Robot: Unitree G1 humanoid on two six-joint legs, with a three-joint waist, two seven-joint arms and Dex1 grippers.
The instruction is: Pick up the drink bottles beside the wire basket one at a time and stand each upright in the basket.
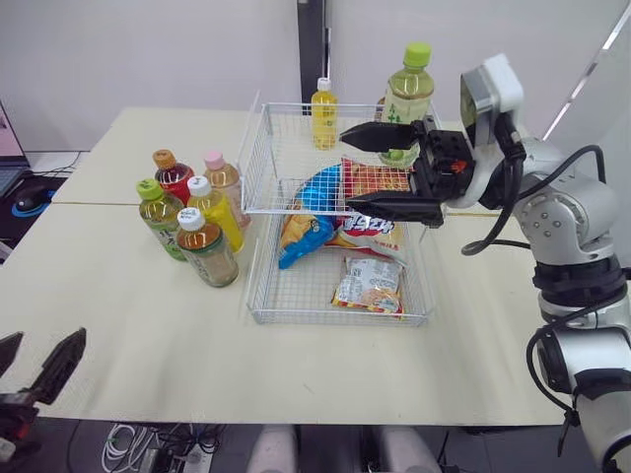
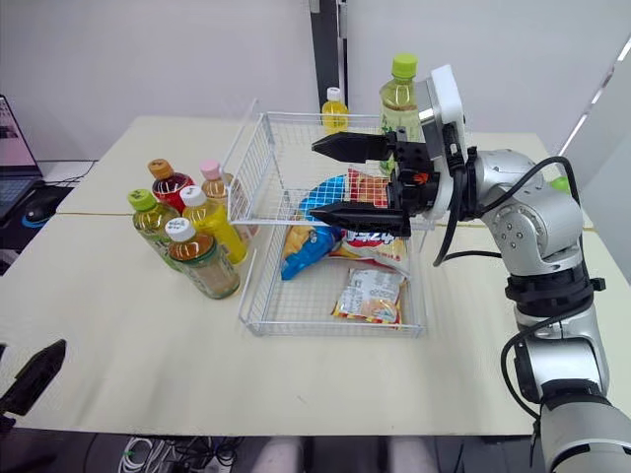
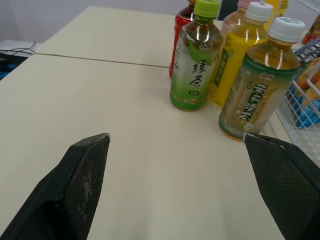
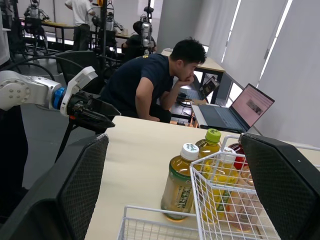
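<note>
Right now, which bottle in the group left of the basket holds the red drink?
The orange-capped bottle, at the back of the group; only its drink is dark red, and only its cap is orange.

- A cream table (image 1: 138,335) is made up of two tops joined along a seam.
- Three snack packets are seen close together: a blue bag (image 1: 317,192), a red-checked packet (image 1: 378,178) and a small pale packet (image 1: 369,285).
- A pink-screened laptop (image 2: 10,133) and a dark mouse (image 2: 44,210) are set at the far left.
- A person in a dark shirt (image 4: 145,80) is seated near a second laptop (image 4: 247,107).
</note>
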